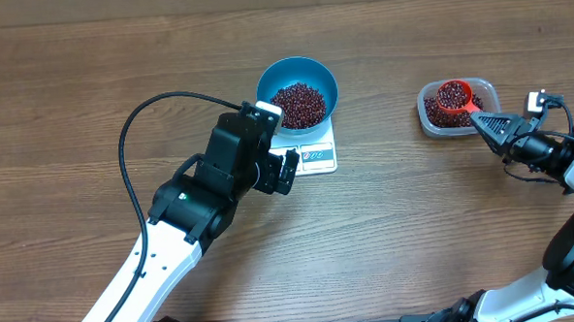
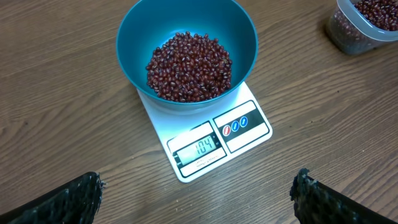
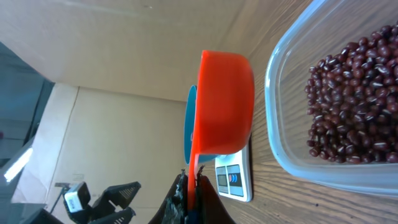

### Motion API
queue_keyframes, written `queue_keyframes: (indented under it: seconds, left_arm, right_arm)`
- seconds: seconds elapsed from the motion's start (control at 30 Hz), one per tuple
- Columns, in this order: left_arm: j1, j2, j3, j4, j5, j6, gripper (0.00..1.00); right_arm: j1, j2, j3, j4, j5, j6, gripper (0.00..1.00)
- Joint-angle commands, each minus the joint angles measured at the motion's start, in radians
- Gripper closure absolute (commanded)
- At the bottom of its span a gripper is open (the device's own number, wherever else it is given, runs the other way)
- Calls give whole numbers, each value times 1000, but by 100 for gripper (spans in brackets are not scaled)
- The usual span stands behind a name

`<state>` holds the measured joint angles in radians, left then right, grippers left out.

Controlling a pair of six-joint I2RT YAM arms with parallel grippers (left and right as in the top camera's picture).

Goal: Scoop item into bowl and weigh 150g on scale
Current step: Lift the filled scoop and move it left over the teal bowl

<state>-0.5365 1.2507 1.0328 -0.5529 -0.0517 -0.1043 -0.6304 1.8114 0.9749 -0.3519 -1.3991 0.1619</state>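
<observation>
Blue bowl (image 1: 298,69) sits on white scale (image 1: 318,159), holds heap of small dark red-brown beans (image 1: 299,104); display reads 104; clear tub (image 1: 424,112) well apart on desk (image 1: 71,93), also holds beans; red scoop (image 1: 453,96) over tub, loaded with beans; right claw (image 1: 481,120) clamped on scoop handle; left claw (image 2: 198,184) spread wide, empty, near scale's display edge; one bowl, one tub, one scoop, one scale

Wooden table (image 1: 89,73), white scale (image 1: 318,159) near its middle, clear tub (image 1: 423,117) well apart
</observation>
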Motion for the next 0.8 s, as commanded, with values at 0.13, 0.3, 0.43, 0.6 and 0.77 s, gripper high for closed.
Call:
queue_keyframes:
  seconds: [0.13, 0.3, 0.43, 0.6, 0.77]
  left_arm:
    - [0, 4, -1, 3, 12, 12, 0]
    - [0, 4, -1, 3, 12, 12, 0]
    - [0, 4, -1, 3, 12, 12, 0]
    - [0, 4, -1, 3, 12, 12, 1]
    - [0, 4, -1, 3, 12, 12, 1]
  right_arm:
    - [24, 13, -5, 6, -69, 22, 96]
    - [82, 13, -5, 6, -69, 22, 96]
    - [135, 13, -5, 6, -69, 22, 96]
    - [201, 13, -5, 6, -69, 22, 96]
    - [256, 13, -5, 7, -69, 22, 96]
